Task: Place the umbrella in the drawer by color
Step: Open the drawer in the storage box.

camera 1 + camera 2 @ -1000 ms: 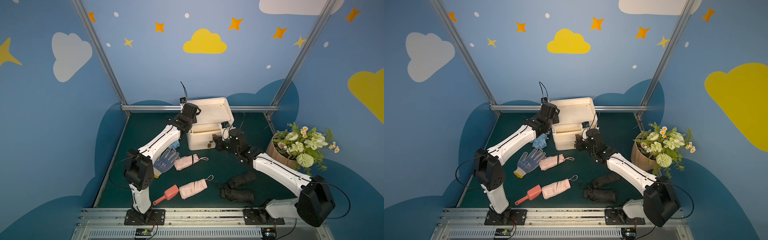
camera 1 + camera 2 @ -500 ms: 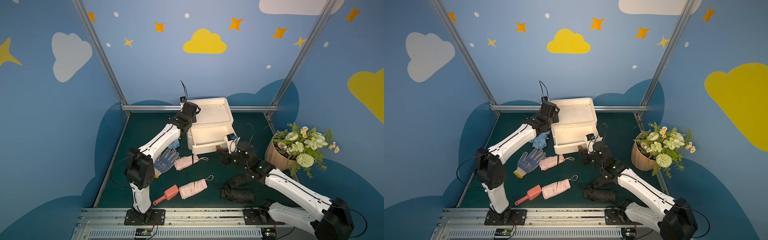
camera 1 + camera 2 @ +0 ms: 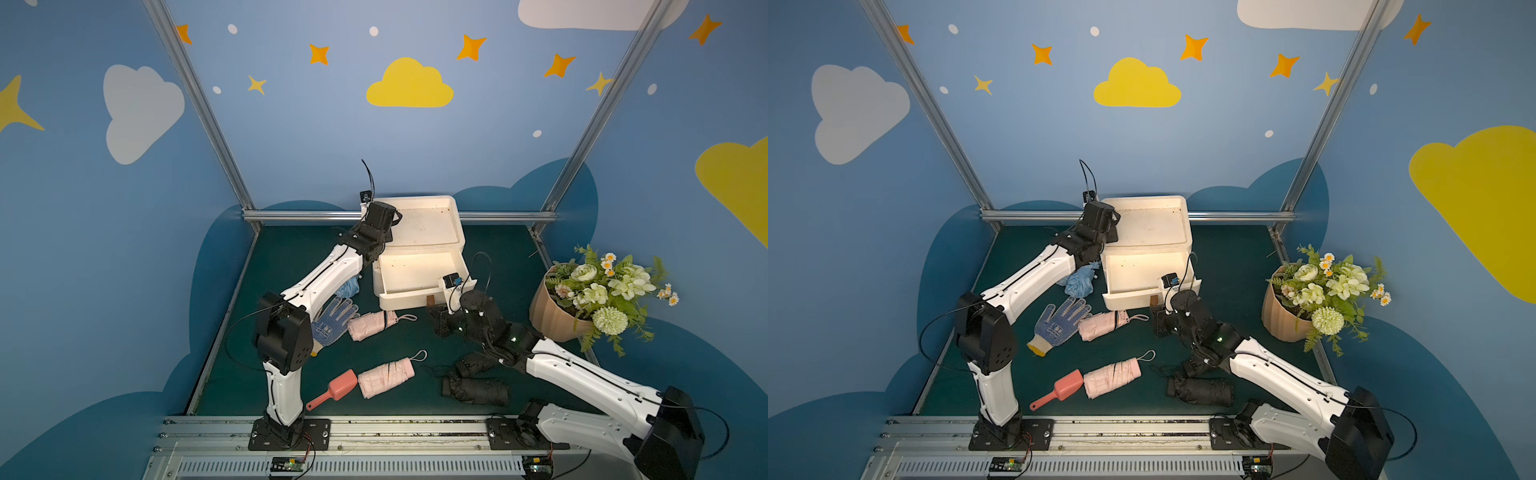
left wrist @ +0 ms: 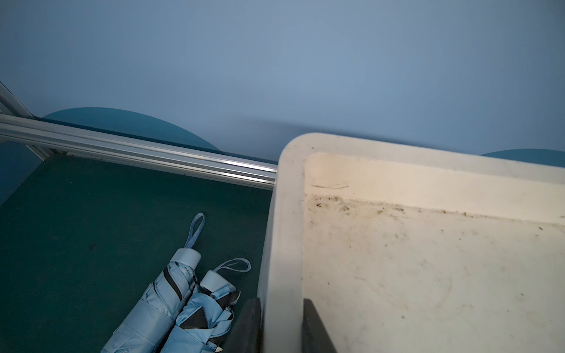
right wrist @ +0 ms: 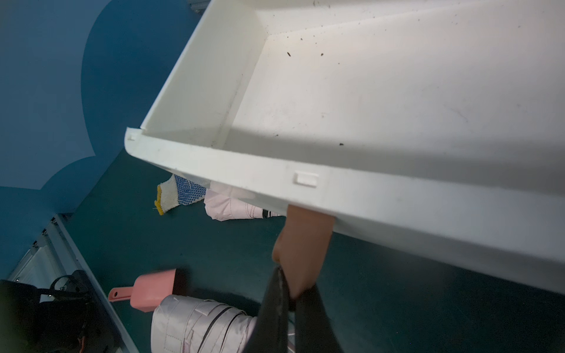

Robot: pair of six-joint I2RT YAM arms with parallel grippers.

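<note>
The right claw (image 5: 289, 284) is pinched together on the brown pull tab (image 5: 305, 241) of the cream drawer (image 3: 409, 297), which stands pulled out. The left claw (image 4: 280, 302) clamps the top tray (image 4: 284, 214) by its rim. On the green surface (image 3: 507, 241), one pink umbrella (image 3: 371, 325) lies just before the drawer. Another pink umbrella (image 3: 385, 377) lies nearer the front edge, with two black umbrellas (image 3: 476, 390) farther right along that edge. Two light-blue umbrellas (image 4: 171, 305) lie beside the drawer's left wall.

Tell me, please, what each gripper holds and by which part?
The right gripper pinches the white plastic drawer by its brown tab; the left gripper clamps the cream drawer cabinet by its top rim.
</note>
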